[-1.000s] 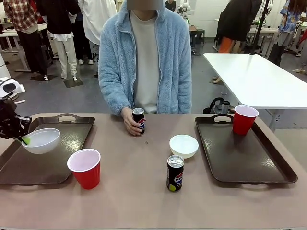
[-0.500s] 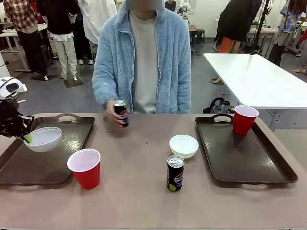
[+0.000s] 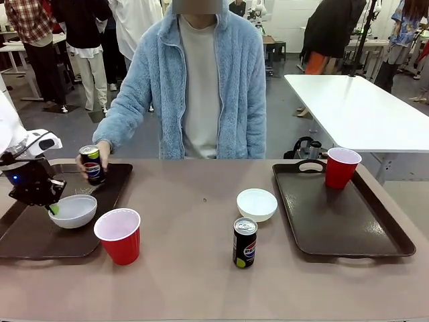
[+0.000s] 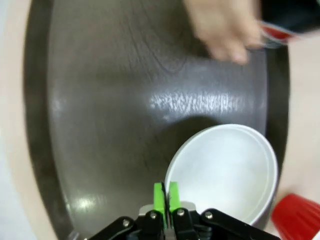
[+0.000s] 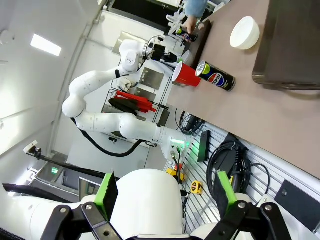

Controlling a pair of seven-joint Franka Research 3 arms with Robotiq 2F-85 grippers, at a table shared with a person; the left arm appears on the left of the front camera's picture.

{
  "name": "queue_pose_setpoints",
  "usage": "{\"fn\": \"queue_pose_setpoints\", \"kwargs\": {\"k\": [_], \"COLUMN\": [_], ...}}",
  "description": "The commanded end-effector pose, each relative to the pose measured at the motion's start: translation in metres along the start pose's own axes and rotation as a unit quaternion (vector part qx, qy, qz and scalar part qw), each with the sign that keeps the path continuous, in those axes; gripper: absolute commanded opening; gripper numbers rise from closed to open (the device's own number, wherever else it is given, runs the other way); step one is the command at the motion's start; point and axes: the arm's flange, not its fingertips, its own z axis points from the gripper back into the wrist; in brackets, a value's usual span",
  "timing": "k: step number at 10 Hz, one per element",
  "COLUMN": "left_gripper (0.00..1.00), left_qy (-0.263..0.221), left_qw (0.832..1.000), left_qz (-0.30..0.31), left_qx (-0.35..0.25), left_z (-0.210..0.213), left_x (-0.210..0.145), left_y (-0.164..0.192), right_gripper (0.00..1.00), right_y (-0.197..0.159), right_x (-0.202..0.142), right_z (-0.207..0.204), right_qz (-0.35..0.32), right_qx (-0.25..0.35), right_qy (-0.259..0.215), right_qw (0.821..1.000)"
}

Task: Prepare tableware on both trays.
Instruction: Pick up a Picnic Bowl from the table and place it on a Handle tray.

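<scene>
Left claw (image 3: 52, 209) clenches the bowl (image 3: 72, 210) at its nine-o'clock rim over the left tray (image 3: 27, 245): placing step, likely needing release next.

Bowl (image 3: 72, 210) within left tray (image 3: 27, 241); cup (image 3: 342, 168) on right tray (image 3: 348, 221).

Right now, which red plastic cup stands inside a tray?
The red plastic cup on the right dark brown plastic tray; the other cup stands on the table.
</scene>
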Motion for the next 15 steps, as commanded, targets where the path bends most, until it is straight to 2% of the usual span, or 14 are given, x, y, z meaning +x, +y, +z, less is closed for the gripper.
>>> {"fn": "queue_pose_setpoints", "kwargs": {"k": [1, 2, 3, 5, 7, 8, 10, 14, 15], "left_gripper": [0.04, 0.04, 0.04, 0.04, 0.04, 0.04, 0.04, 0.04, 0.5], "left_qy": [-0.017, -0.009, 0.011, 0.027, 0.037, 0.032, -0.007, -0.009, 0.0], "left_qw": [0.998, 0.998, 0.999, 0.998, 0.998, 0.998, 0.999, 1.0, 1.0], "left_qz": [-0.058, -0.061, -0.046, -0.053, -0.052, -0.051, -0.039, -0.01, -0.006], "left_qx": [-0.018, -0.005, 0.011, 0.008, 0.019, 0.02, 0.005, -0.018, -0.022], "left_z": [0.058, 0.071, 0.063, 0.048, 0.053, 0.052, 0.04, 0.0, -0.005], "left_x": [-0.071, -0.085, -0.086, -0.073, -0.077, -0.072, -0.043, -0.003, -0.004], "left_y": [0.022, 0.032, 0.035, 0.02, 0.013, 0.009, -0.004, -0.012, -0.01], "right_gripper": [1.0, 1.0, 1.0, 1.0, 1.0, 1.0, 1.0, 1.0, 1.0], "right_y": [0.002, 0.002, 0.002, 0.002, 0.002, 0.002, 0.002, 0.002, 0.002], "right_x": [-0.007, -0.007, -0.007, -0.007, -0.007, -0.007, -0.007, -0.007, -0.007], "right_z": [0.003, 0.003, 0.003, 0.003, 0.003, 0.003, 0.003, 0.003, 0.003], "right_qz": [0.009, 0.009, 0.009, 0.009, 0.009, 0.009, 0.009, 0.009, 0.009], "right_qx": [0.0, 0.0, 0.0, 0.0, 0.0, 0.0, 0.0, 0.0, 0.0], "right_qy": [-0.006, -0.006, -0.006, -0.006, -0.006, -0.006, -0.006, -0.006, -0.006], "right_qw": [1.0, 1.0, 1.0, 1.0, 1.0, 1.0, 1.0, 1.0, 1.0]}}
